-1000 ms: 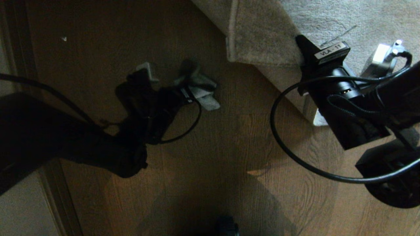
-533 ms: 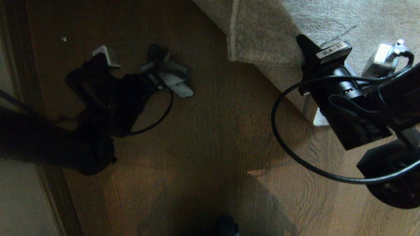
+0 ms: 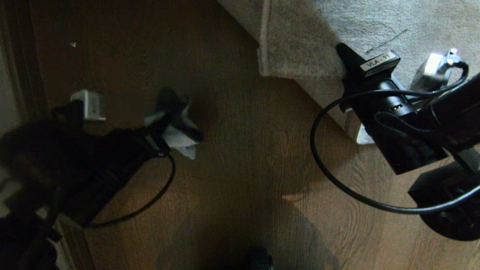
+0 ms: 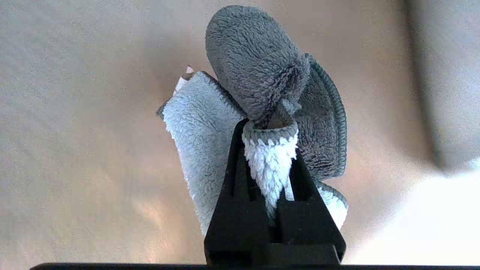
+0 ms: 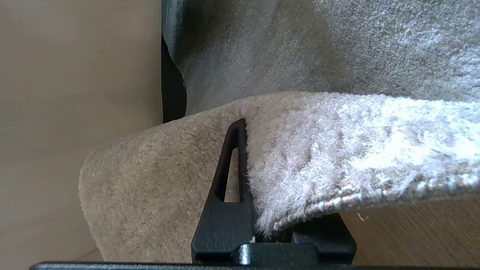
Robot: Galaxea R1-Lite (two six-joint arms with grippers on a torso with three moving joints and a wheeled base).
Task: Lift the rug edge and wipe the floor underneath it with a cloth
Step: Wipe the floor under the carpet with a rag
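Observation:
My right gripper (image 3: pixel 347 69) is shut on the rug edge (image 3: pixel 300 48) and holds the grey-beige pile folded up off the floor (image 3: pixel 243 150). In the right wrist view one black finger (image 5: pixel 234 161) lies on top of the pile, the other is hidden under the lifted rug edge (image 5: pixel 337 150), and brown floor (image 5: pixel 412 232) shows beneath. My left gripper (image 3: pixel 163 129) is lifted above the bare planks left of the rug, shut on the cloth (image 3: pixel 180 140). The left wrist view shows the grey-blue cloth (image 4: pixel 258 63) bunched between the fingertips of the left gripper (image 4: pixel 268 125).
A dark skirting and pale wall (image 3: pixel 15 75) run along the left side. A small white speck (image 3: pixel 73 44) lies on the planks at far left. The right arm's black cable (image 3: pixel 322 161) loops over the floor. Part of my base (image 3: pixel 258 260) shows at the bottom.
The left gripper has carried the cloth leftward over the planks and then back toward me, away from the rug. The right gripper has kept the rug edge raised without moving.

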